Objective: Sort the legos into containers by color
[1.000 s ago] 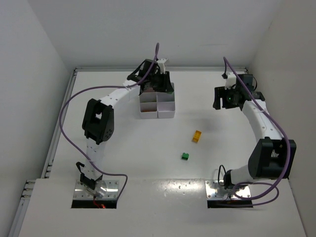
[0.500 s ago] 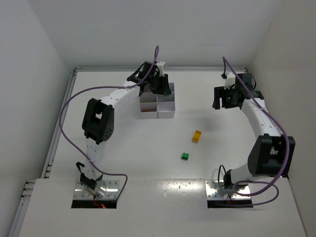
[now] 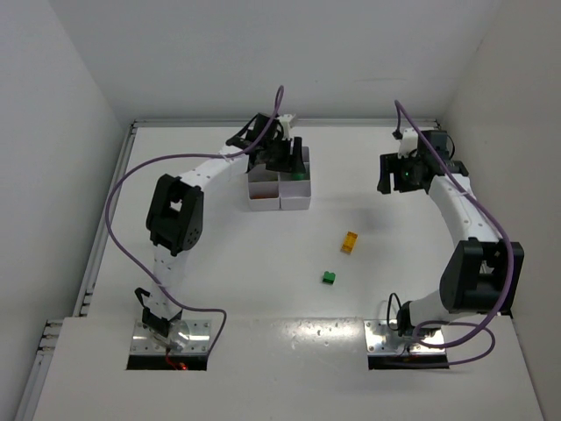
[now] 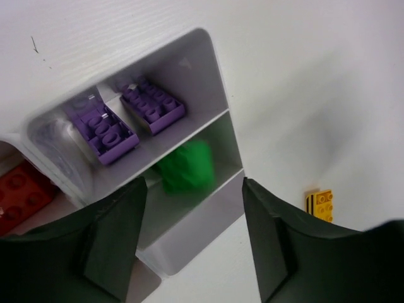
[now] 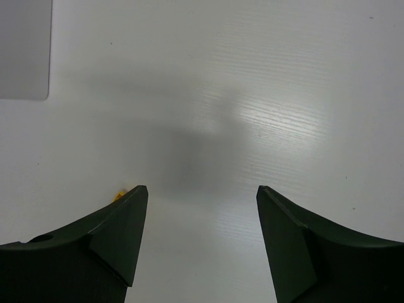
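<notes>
While your left gripper (image 4: 192,205) is hovering spread over the containers (image 4: 201,69), your spread right gripper (image 5: 201,196) is sitting nearer the yellow lego (image 3: 350,242).

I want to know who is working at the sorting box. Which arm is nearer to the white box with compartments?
Left. The left fingers hang directly over the white box, with a green brick below them. The right fingers are far to its right, over the table.
</notes>
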